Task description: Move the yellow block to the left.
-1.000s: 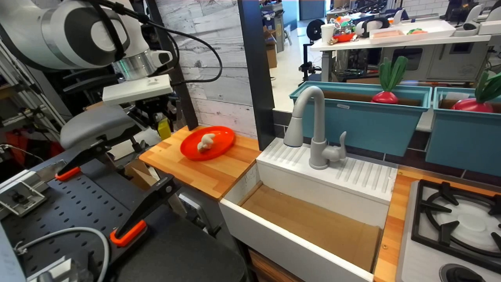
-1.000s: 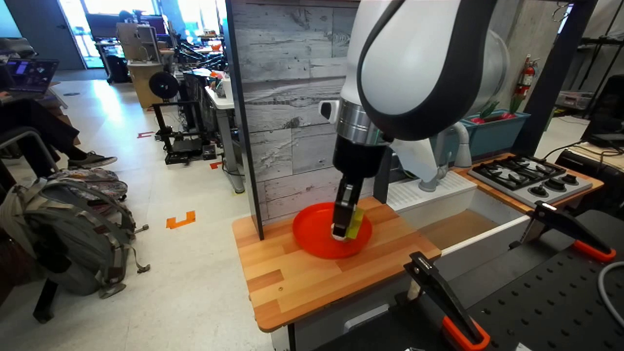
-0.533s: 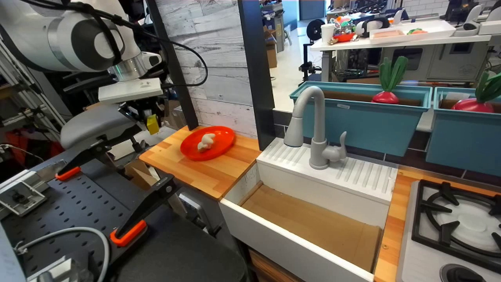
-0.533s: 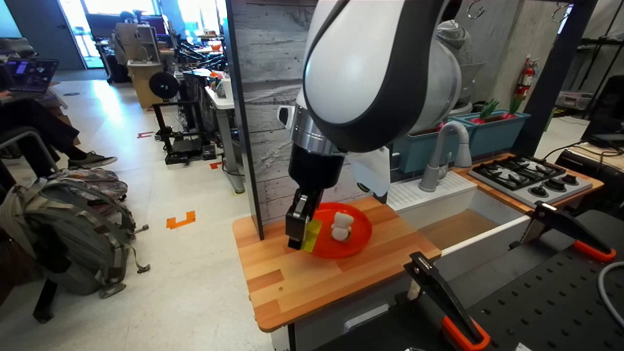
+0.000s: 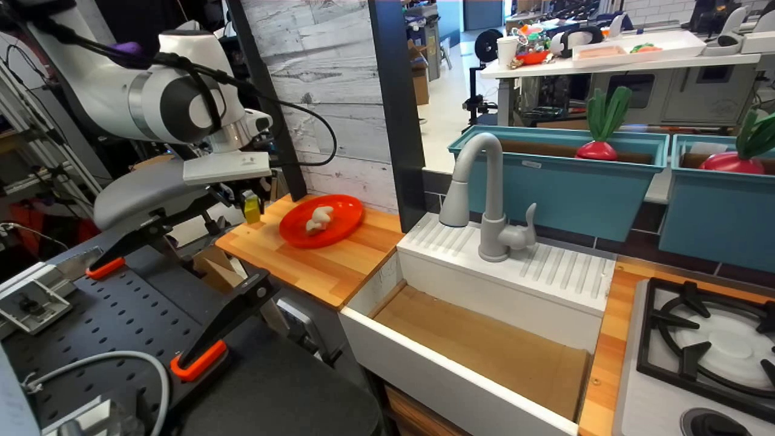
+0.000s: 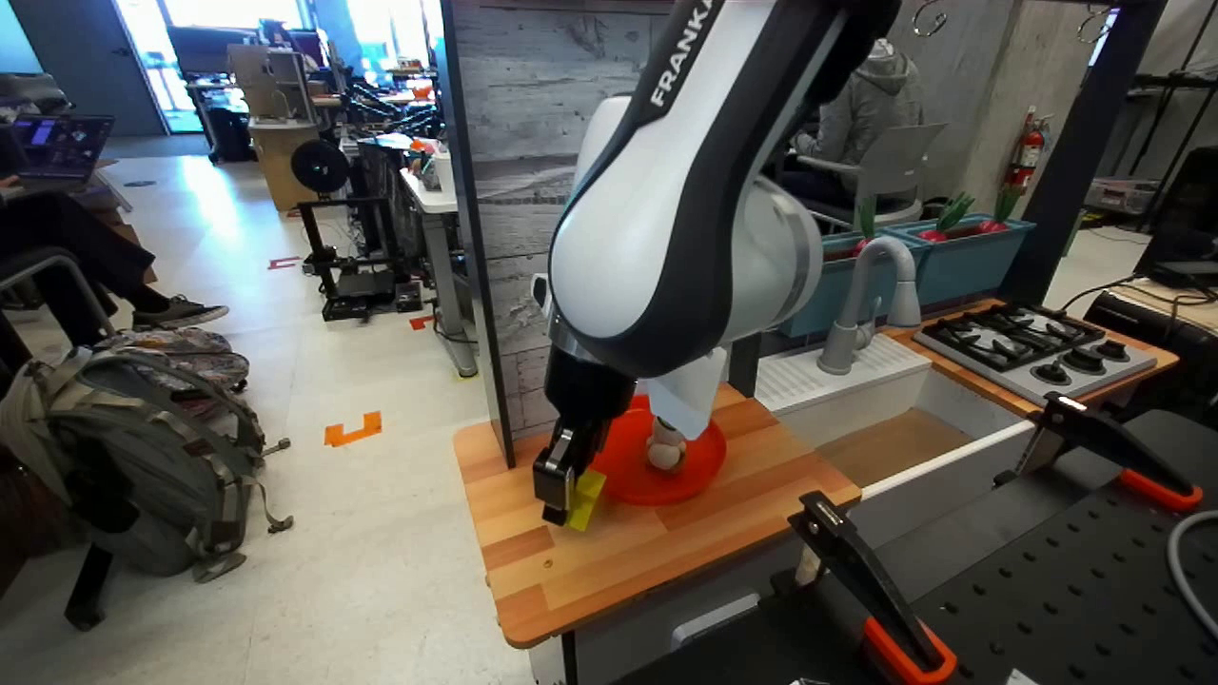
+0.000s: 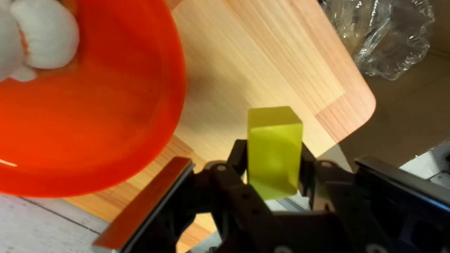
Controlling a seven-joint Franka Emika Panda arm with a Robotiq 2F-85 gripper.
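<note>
My gripper (image 7: pixel 274 160) is shut on the yellow block (image 7: pixel 277 151), with one finger against each side. The block also shows in both exterior views (image 5: pixel 252 209) (image 6: pixel 586 500), tilted, in the grip. It is held beside the round red plate (image 6: pixel 633 483), over the bare wooden counter. In the wrist view the plate (image 7: pixel 116 116) lies to the left of the block, and a gap of wood shows between them. Whether the block touches the wood I cannot tell; it looks a little above it.
A whitish lumpy piece (image 5: pixel 319 219) sits on the red plate. The wooden counter (image 6: pixel 542 571) ends at an open edge above the floor. A grey plank wall (image 5: pixel 339 121) stands behind the plate. The sink (image 5: pixel 472 339) adjoins the counter. Clear plastic (image 7: pixel 393 42) lies beyond the counter corner.
The gripper, holding the yellow block throughout, has moved from in front of the plate to beside it, toward the counter's open end. It is lower over the wood now. The plate has not moved.
</note>
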